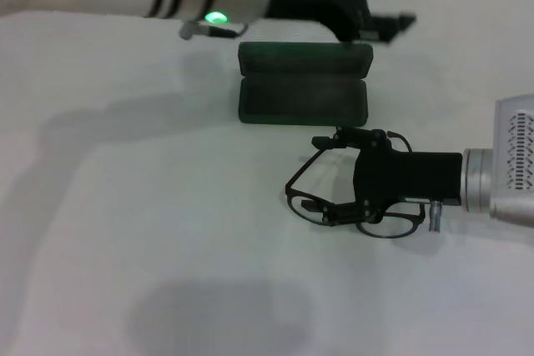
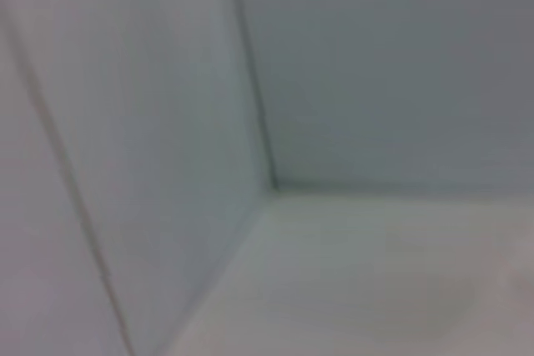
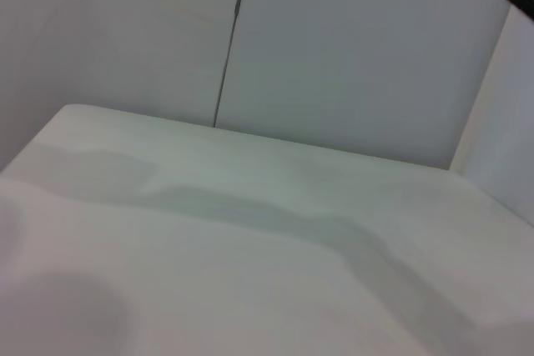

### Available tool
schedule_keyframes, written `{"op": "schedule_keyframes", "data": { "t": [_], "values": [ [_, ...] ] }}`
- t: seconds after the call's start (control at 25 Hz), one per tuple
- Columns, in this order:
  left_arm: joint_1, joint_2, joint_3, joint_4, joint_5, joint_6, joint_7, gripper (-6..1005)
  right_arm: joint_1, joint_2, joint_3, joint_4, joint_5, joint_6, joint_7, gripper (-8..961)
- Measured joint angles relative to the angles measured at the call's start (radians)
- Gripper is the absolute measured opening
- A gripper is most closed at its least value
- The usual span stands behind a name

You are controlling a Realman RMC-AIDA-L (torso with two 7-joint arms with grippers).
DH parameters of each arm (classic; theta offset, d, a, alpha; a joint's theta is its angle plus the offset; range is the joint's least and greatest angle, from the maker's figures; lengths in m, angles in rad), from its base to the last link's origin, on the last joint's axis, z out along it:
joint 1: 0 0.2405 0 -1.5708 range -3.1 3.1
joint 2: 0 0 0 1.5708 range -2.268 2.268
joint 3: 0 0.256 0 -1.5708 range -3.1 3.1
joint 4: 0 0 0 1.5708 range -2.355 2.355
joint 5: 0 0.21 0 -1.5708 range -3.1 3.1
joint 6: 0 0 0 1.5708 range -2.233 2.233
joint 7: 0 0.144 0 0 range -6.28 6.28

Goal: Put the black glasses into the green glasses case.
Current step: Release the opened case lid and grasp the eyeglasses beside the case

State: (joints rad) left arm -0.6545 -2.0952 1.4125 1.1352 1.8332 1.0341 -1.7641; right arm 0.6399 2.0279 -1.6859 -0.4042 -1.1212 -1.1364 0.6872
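Table [image 1: 125,231]: all views; glasses [image 1: 367,221]: head view only

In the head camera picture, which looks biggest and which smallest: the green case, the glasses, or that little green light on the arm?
1. green glasses case, lying open
2. black glasses, nearer the camera and partly hidden by the right gripper, so this ranking is unsure
3. green light, clearly smallest

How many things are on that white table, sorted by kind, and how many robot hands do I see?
Black glasses: 1
Green glasses case, lying open: 1
Robot hands: 2, the left hand behind the case and the right hand at the glasses
Total: 4
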Motion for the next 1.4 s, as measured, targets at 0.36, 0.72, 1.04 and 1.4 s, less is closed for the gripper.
{"op": "schedule_keyframes", "data": {
  "t": [0.36, 0.72, 1.04, 1.4],
  "values": [
    [0.110, -0.001, -0.127, -0.292, -0.657, -0.058, 0.571, 706, -0.001, 0.000, 0.005, -0.010, 0.017, 0.005, 0.000, 861],
    [0.168, -0.005, -0.121, -0.649, -1.231, 0.103, 1.039, 706, -0.013, -0.009, 0.021, -0.059, 0.090, -0.004, 0.010, 856],
    [0.169, -0.007, -0.124, -0.838, -1.409, 0.215, 1.187, 706, -0.019, -0.048, 0.029, -0.281, -0.129, -0.002, 0.316, 851],
    [0.202, -0.003, -0.128, -0.870, -1.421, 0.214, 1.192, 705, -0.060, -0.030, 0.061, -0.841, -0.882, -0.115, 1.077, 846]
  ]
}}
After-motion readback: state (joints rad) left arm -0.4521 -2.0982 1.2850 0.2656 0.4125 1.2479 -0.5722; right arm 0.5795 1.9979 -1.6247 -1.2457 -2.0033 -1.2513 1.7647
